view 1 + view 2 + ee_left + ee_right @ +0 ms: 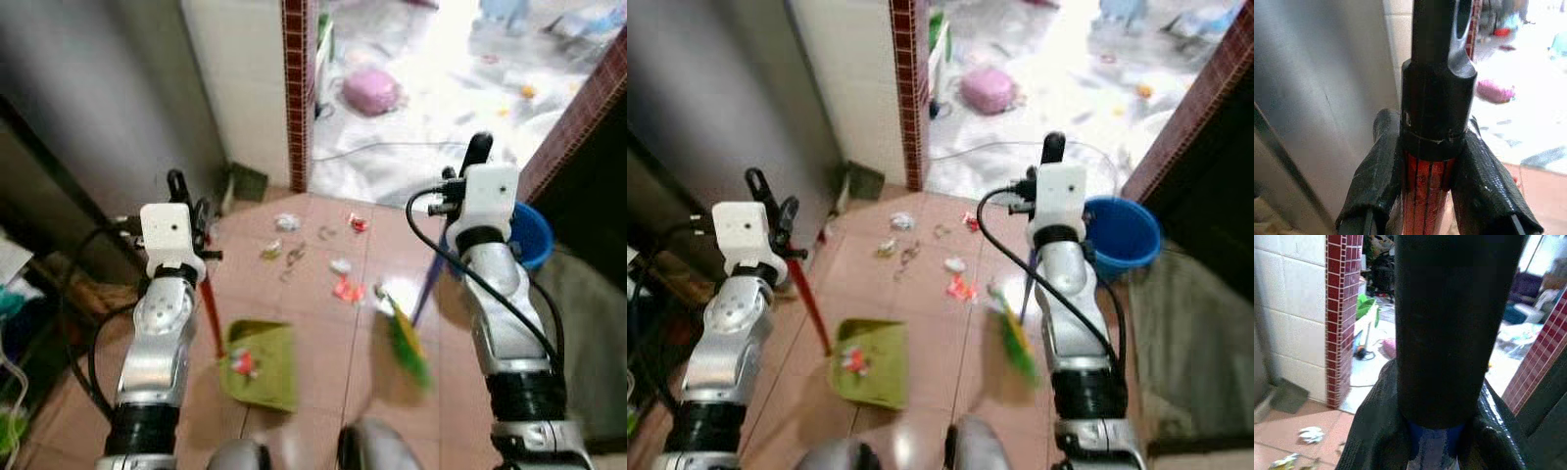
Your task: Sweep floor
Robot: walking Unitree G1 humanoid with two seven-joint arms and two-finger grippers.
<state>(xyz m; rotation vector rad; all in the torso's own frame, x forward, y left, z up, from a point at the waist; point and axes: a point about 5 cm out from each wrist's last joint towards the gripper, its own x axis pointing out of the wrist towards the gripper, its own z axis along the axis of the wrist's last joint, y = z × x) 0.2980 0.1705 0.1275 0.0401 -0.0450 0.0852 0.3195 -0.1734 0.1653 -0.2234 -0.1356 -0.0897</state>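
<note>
Two grippers at work: the left gripper [1427,171] pinches the red dustpan handle [210,311], and the right gripper [1436,431] is clamped on the blue broom handle [428,284]. Green dustpan [263,364] rests on the pink tiled floor [313,392] beside the blurred broom head [407,343]. Scattered litter [343,284] lies ahead, near a blue bucket [529,235] and a red-tiled doorway [297,98].

A lime-green dustpan [263,364] on a red handle [210,315] is lying on salmon-pink floor tiles [323,372], with a green-and-yellow broom head [407,343] at its three o'clock, a blue bucket [530,235] toward two o'clock, and a maroon mosaic-tiled pillar [297,93] at twelve.
</note>
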